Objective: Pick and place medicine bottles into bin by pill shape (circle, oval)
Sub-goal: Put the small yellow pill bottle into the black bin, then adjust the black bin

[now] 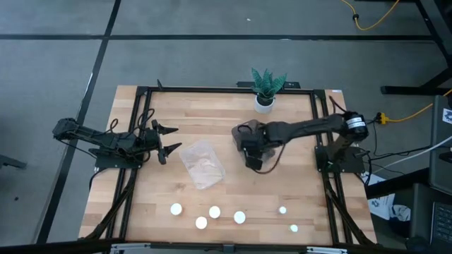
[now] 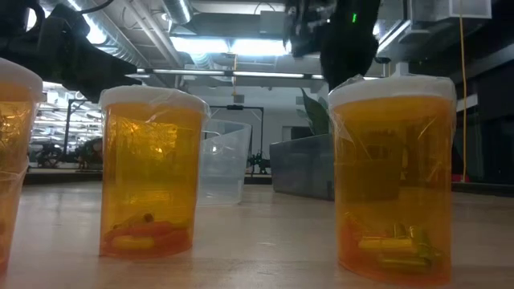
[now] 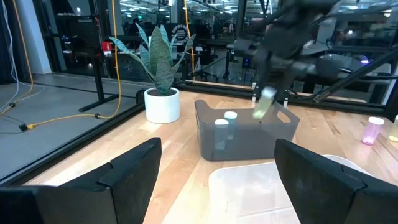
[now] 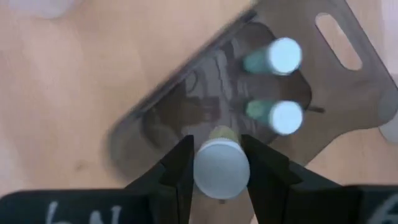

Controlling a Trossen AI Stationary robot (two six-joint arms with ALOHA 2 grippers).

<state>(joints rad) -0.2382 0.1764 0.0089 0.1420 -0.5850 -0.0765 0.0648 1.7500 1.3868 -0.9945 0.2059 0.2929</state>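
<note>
My right gripper (image 4: 219,177) is shut on a small white-capped medicine bottle (image 4: 221,163) and hangs over the smoky dark grey bin (image 4: 186,106). Two small bottles (image 4: 283,56) (image 4: 285,117) stand inside that bin. In the high view my right gripper (image 1: 251,154) covers the dark bin. The clear bin (image 1: 203,164) lies to its left. My left gripper (image 1: 167,141) waits open at the table's left, pointing level at the bins. Several bottles (image 1: 214,212) stand along the near edge; amber ones (image 2: 152,172) fill the low view. My right gripper pinches the small bottle at its cap end (image 4: 205,163) between its two fingers (image 4: 177,168), one on each side. The fingers come from above, pointing steeply down. The bottle (image 3: 266,102) hangs below them, tilted, clear of the dark bin's rim (image 3: 245,109).
A white pot with a green plant (image 1: 265,88) stands at the far edge behind the dark bin. A black frame (image 1: 141,141) runs around the wooden table. Two small bottles (image 1: 282,209) stand at the near right.
</note>
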